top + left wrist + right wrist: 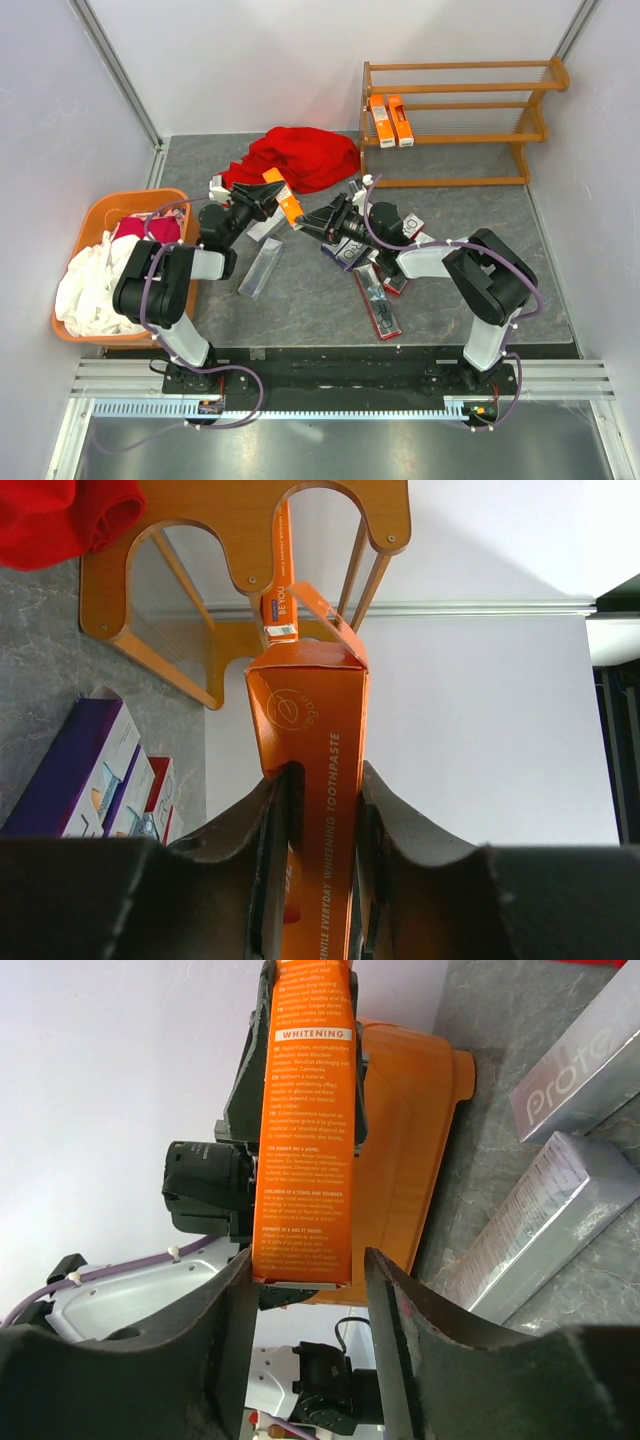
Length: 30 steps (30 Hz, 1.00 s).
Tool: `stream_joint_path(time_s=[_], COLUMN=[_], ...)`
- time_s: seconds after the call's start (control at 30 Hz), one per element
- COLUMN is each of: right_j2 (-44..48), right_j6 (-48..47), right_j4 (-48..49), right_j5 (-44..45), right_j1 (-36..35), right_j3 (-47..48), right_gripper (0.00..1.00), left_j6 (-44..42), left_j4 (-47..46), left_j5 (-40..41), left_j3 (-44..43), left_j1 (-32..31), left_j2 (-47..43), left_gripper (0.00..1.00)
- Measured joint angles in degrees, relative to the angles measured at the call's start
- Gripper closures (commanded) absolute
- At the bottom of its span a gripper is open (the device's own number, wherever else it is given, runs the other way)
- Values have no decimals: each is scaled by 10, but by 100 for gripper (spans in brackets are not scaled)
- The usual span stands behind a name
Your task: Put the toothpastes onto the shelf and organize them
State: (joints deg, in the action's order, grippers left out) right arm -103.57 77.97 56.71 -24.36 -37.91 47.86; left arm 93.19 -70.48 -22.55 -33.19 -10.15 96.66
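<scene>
Top view, left gripper (276,196): closed on the held orange box (288,208), lifted over the middle of the table (480,250).
Top view, right gripper (312,222): at the held orange box's free end, facing 10 o'clock; its grip cannot be read from here.
Top view, shelf (455,120): at 1 o'clock by the far edge. Two orange boxes (390,120) lie side by side at its left end; I cannot tell which tier.
Top view, loose toothpastes: silver-grey box (262,268) at 7 o'clock of the grippers; dark boxes (378,300) heaped under the right arm at 5 o'clock.
Top view, other items: red cloth (295,157) at 12 o'clock; orange basket (100,215) at 9 o'clock.
Left wrist view: fingers pressed on both long sides of the held orange box; the shelf's side frame is beyond at 12 o'clock; purple box (70,780) at 8 o'clock.
Right wrist view: the box's end sits between the narrowly spread fingertips, a sliver of gap on one side; cannot tell if it is clamped. Silver boxes (545,1220) at 3 o'clock.
</scene>
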Motion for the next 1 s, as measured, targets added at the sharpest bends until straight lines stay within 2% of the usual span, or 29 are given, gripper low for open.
stream_joint_path(time_s=[0.1, 0.13, 0.23, 0.33, 0.37, 0.47, 0.8, 1.0], right_j2=[0, 0, -1, -4, -4, -4, 0, 24], right_j6=[1, 1, 3, 7, 7, 7, 6, 2], right_j4=[3, 4, 9, 16, 15, 13, 4, -7], right_j5=[2, 2, 2, 3, 4, 10, 19, 20], right_j1=[-1, -1, -1, -2, -2, -2, 8, 37], right_j3=[0, 0, 0, 0, 0, 0, -14, -35], right_gripper=[57, 65, 74, 76, 76, 77, 78, 79], left_j6=[0, 0, 0, 1, 1, 4, 4, 4], left_j4=[-4, -4, -7, -10, -11, -16, -14, -12], left_j5=[0, 0, 0, 0, 0, -2, -16, -33], left_j3=[0, 0, 0, 0, 0, 0, 0, 0], left_j1=[-1, -1, -2, -2, -2, -3, -5, -5], left_j2=[3, 4, 4, 4, 4, 4, 3, 3], left_gripper=[63, 62, 54, 38, 23, 6, 4, 4])
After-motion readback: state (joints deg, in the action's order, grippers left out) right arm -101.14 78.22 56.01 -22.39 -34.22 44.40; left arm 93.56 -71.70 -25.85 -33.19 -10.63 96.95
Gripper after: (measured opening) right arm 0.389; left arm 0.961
